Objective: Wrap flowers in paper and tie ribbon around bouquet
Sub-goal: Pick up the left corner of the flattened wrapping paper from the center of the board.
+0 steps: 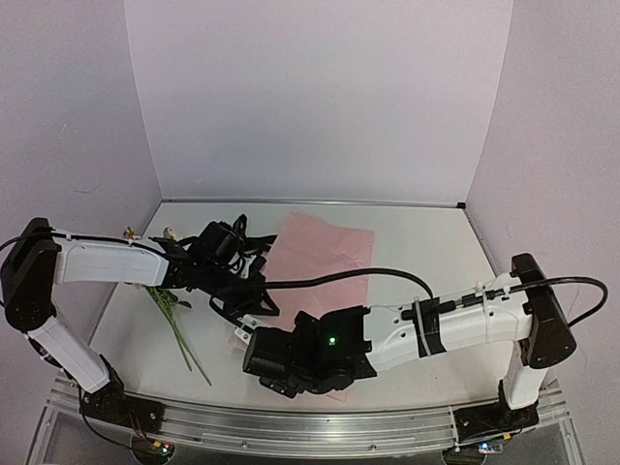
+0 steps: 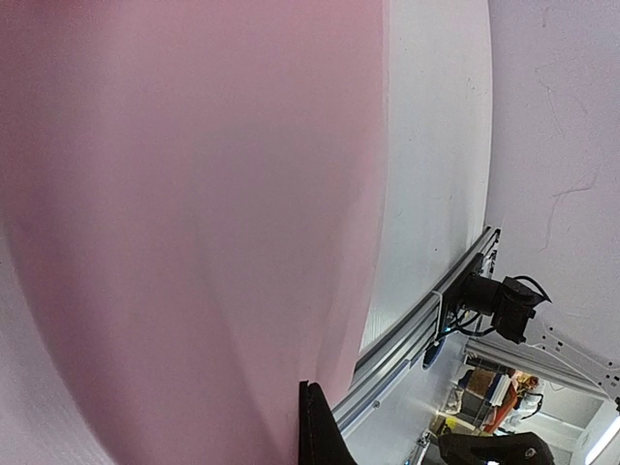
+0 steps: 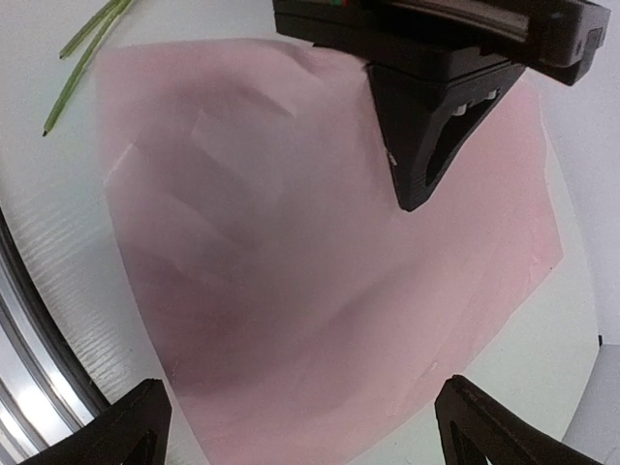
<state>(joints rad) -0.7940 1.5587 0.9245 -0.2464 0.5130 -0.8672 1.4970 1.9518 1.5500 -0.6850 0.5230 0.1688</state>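
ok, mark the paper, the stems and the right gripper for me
paper [image 1: 334, 247]: top view, bare middle of the sheet.
stems [image 3: 77, 77]: right wrist view, midway along the longer stem.
right gripper [image 3: 305, 417]: right wrist view, midway between its open fingertips.

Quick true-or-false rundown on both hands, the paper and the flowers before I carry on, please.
1. The right hand is open over the paper. True.
2. The left hand is wide open. False: it is shut.
3. The flowers are wrapped in the paper. False: their stems lie bare on the table beside it.
4. In the top view, the flowers lie left of the paper. True.
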